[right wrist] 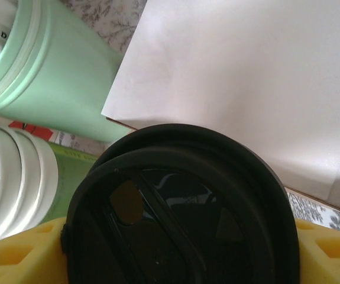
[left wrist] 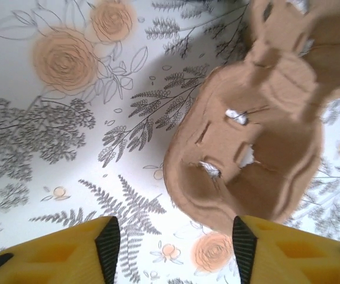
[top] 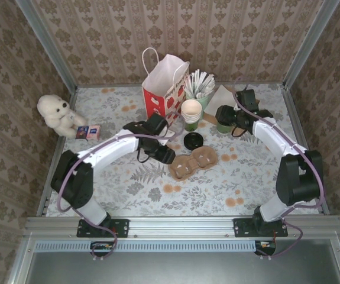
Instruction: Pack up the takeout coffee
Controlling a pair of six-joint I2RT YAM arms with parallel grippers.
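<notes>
The takeout coffee (top: 224,121), a dark green cup under a round black lid (right wrist: 178,201), stands at the back right of the table. My right gripper (top: 229,115) is shut on it, a yellow finger (right wrist: 16,254) on each side of the lid. The red-and-white paper bag (top: 165,83) stands upright and open at the back centre. My left gripper (left wrist: 175,245) hangs open low over the table, with nothing between its fingers. It sits at the near-left end of the brown cardboard cup carrier (left wrist: 258,142) (top: 193,163), also in the top view.
A loose black lid (top: 193,141) lies between the carrier and a stack of cream cups (top: 191,111). A pale green cup of white sticks (top: 199,89) and a white-topped cardboard box (right wrist: 246,77) are close behind the coffee. A plush bear (top: 57,112) and small box (top: 88,131) sit far left.
</notes>
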